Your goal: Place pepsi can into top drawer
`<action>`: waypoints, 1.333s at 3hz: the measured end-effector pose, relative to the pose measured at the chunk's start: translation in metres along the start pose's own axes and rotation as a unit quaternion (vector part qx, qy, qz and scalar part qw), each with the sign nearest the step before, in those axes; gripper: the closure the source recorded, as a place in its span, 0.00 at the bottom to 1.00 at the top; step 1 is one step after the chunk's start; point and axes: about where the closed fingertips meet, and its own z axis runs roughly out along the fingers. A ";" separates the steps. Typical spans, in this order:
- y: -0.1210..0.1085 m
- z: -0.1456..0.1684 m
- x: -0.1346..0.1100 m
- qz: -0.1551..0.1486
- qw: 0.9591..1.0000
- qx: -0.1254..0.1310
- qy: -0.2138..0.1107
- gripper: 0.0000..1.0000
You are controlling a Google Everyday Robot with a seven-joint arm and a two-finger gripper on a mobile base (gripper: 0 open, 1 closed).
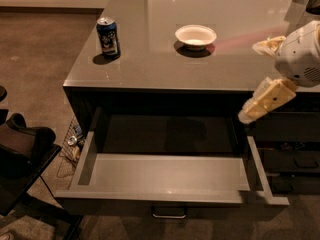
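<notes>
The pepsi can stands upright on the grey counter near its left edge. The top drawer is pulled wide open below the counter's front, and nothing lies on its pale grey floor. My gripper hangs at the right edge of the counter, above the drawer's right side and far from the can. Its two tan fingers are spread apart and hold nothing.
A white bowl sits mid-counter, right of the can. Narrower dark drawers are at the right. A black chair stands at the left on the carpet, with a wire basket beside the cabinet.
</notes>
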 end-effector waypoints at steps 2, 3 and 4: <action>-0.123 0.021 -0.097 0.043 0.949 0.125 -0.286 0.00; -0.123 0.025 -0.100 0.043 0.948 0.123 -0.290 0.00; -0.141 0.066 -0.131 0.048 0.930 0.110 -0.348 0.00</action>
